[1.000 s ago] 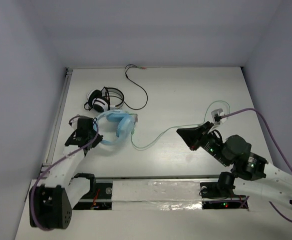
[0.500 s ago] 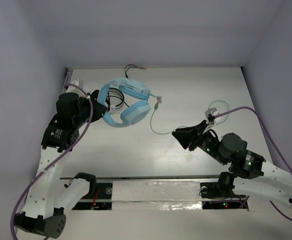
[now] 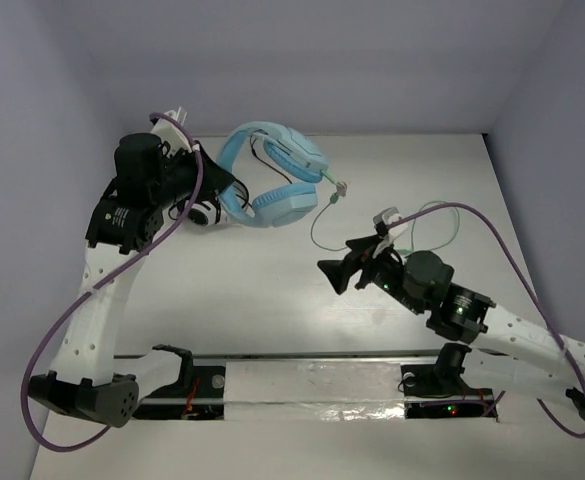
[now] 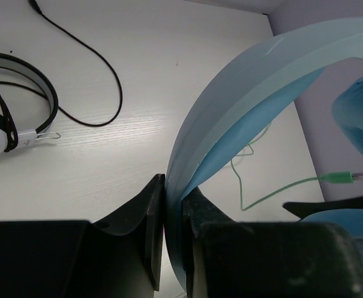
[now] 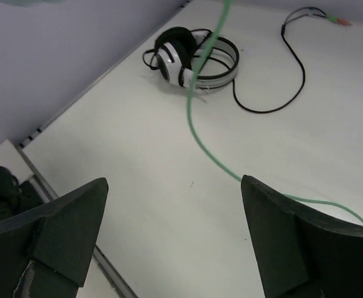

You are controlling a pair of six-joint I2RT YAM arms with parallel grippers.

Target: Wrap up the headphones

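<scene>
Left gripper (image 4: 174, 208) is clamped tight on the wide light blue headband (image 4: 249, 93) of the large light blue over-ear headphones (image 3: 272, 178). Jaws are narrow, with the band edge-on between them. Left arm is raised, so the headphones hang in the air over the far-left part of the white table (image 3: 272, 310), padded cups to the right of the gripper in the top view. The thin pale green cable (image 3: 315, 222) drops from the cups in a loose curve toward the right gripper (image 3: 340, 262). Right gripper is spread wide and holds nothing. In the right wrist view the green cable runs down between its two black fingers (image 5: 69, 217) and bends off to the right over the tabletop, pinched by neither finger. The smaller black-and-white headphones (image 5: 190, 59) lie on the table near the left wall, below the lifted pair and partly hidden by the left arm in the top view. Their thin black cable (image 5: 293, 68) trails loose across the table toward the back edge.
</scene>
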